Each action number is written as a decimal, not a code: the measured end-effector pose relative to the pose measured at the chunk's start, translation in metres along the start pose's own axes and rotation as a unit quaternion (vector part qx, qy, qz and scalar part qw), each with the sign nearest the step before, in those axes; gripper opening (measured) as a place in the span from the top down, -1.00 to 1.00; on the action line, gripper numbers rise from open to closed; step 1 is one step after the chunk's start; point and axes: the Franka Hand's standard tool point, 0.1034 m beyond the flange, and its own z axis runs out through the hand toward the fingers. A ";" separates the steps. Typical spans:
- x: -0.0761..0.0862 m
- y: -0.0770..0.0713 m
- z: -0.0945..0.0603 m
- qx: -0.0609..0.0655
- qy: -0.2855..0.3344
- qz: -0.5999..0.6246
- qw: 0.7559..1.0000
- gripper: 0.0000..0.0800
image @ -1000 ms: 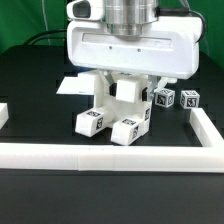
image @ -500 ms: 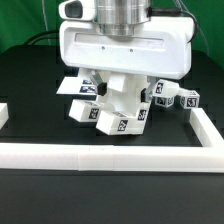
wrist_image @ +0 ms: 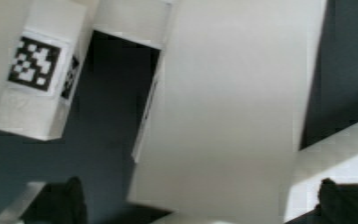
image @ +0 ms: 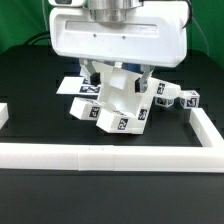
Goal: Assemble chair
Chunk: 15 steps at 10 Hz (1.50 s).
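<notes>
Nearest, a long white border rail (image: 110,155) crosses the black counter (image: 30,75) at six o'clock in the exterior view. It is not part of the build.

Just behind it, mid-counter: the chair (image: 112,102), so far a cluster of chunky white plastic parts with black-and-white square tags. Blocky legs and a flat panel look joined. The cluster sits tilted, its tagged feet pointing toward six and eight o'clock. Cannot tell whether every joint is fully seated.

At three o'clock from the cluster, near it but apart: small white tagged blocks (image: 188,100), loose on the counter. Judged to be parts not yet fitted.

At twelve o'clock, above the cluster: dark fingers (image: 92,72) hang either side of its upper part, under a broad white housing (image: 118,35). The wrist view shows them spread wide with a tall white panel (wrist_image: 229,110) between them. There is a dark gap on each side and no contact, so nothing is held.

Judgement: roughly midway. The core is joined; the loose blocks remain, and the cluster likely needs righting before more goes on.
</notes>
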 end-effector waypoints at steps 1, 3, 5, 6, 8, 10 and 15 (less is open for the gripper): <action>-0.005 -0.002 0.004 -0.001 0.002 0.010 1.000 -0.62; -0.006 -0.001 0.005 -0.002 0.002 0.011 1.000 -0.62; -0.007 0.000 0.007 -0.003 0.001 0.011 1.000 -0.62; -0.005 0.001 0.012 -0.005 0.005 0.005 1.000 -0.62; -0.003 0.003 0.021 -0.009 0.004 0.002 1.000 -0.62; 0.000 0.003 0.025 -0.009 0.009 0.002 1.000 -0.62; 0.008 0.015 0.042 -0.016 0.016 -0.007 1.000 -0.62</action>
